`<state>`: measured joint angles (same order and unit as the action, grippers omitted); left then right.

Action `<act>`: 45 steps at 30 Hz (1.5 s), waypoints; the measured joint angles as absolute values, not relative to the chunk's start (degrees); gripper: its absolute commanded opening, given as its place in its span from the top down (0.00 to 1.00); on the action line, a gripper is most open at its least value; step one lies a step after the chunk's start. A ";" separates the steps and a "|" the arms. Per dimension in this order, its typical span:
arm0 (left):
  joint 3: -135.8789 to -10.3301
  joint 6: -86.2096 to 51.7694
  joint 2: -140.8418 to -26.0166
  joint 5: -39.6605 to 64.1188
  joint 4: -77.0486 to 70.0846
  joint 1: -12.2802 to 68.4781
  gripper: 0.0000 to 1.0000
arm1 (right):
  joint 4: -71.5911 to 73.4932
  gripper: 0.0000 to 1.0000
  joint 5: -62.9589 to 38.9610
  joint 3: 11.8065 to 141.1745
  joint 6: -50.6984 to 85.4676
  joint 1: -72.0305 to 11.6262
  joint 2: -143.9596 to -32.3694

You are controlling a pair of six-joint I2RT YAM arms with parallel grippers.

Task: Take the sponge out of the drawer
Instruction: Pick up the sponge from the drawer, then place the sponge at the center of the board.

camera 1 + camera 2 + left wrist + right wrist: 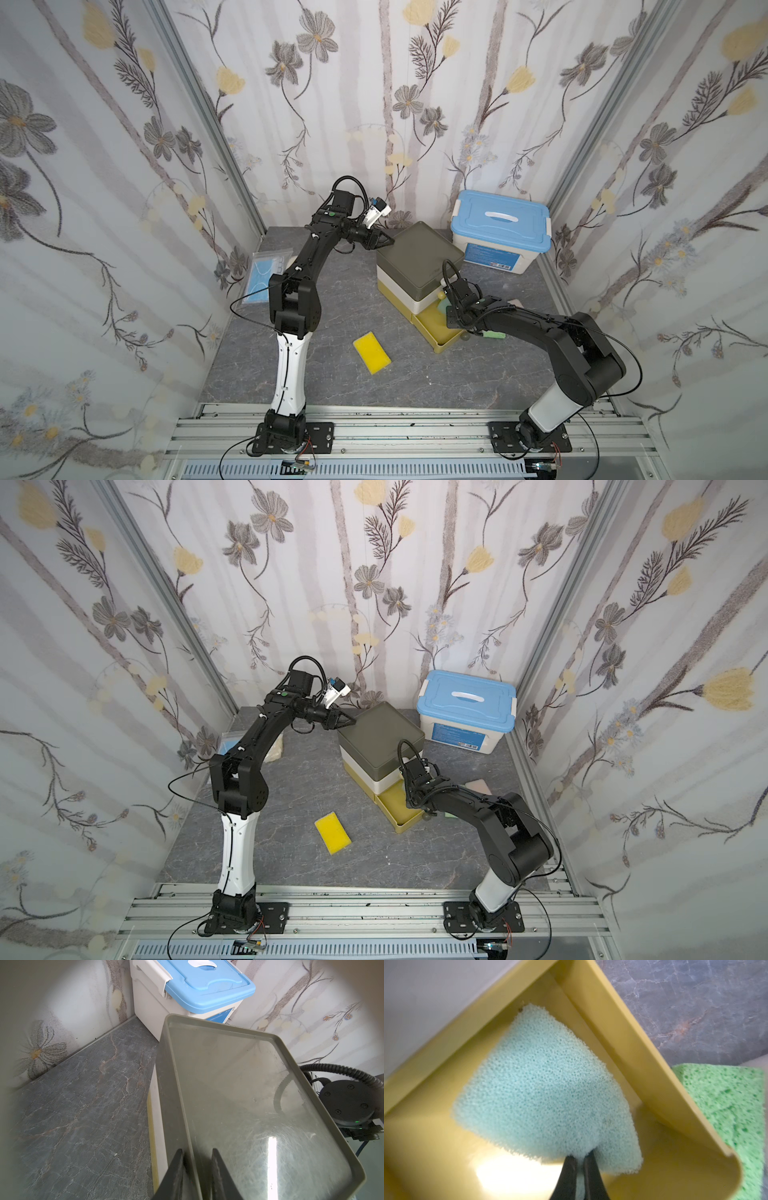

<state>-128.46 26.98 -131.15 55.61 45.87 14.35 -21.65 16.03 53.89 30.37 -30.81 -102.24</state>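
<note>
Pinching one corner of the pale teal sponge (542, 1084) w/ R gripper (579, 1156), fingers closed tight on the foam, inside the open yellow drawer (623, 1047) at the bottom of the drawer unit (415, 257); not telling whether resting on the drawer floor or just off it. Clamping the unit's raised top rim w/ L gripper (196, 1152), fingers shut either side of the rim wall, prob. bracing the unit. Judging the step as lift-out: raising straight up first, clearing the drawer's side wall before swinging away, avoiding sideways dragging (snag risk on wall, tug on drawer). Going slow b/c of thin corner pinch on floppy foam (slip risk). Bracing w/ L during the lift. Aiming for bare tabletop (353, 291), not onto the green sponge (726, 1105) lying just beside the drawer, outside it. Counting: 4 sponges, i.e. 1 teal in drawer, 1 green by drawer, 1 yellow sponge (372, 347) mid-table, 1 pale pinkish sponge (480, 786) near R arm, partly hidden; 1 drawer unit w/ 1 drawer open; 1 blue-lidded box (500, 226); 1 bag of masks (266, 272); 2 arms.
</note>
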 measured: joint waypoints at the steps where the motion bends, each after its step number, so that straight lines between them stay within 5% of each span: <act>1: -128.46 26.96 -131.15 55.61 45.87 14.35 0.75 | -22.41 1.00 16.05 54.65 30.04 -30.92 -101.25; 20: -128.51 26.94 -131.37 55.90 45.84 14.35 0.75 | -38.41 1.00 16.82 59.31 25.04 -34.54 -94.04; 34: -128.53 26.68 -131.39 56.18 45.78 14.35 0.75 | -48.90 1.00 20.21 57.95 33.34 -49.98 -80.79; 45: -128.44 26.24 -131.33 56.38 45.56 14.35 0.75 | -43.24 1.00 19.57 68.73 40.73 -61.28 -95.66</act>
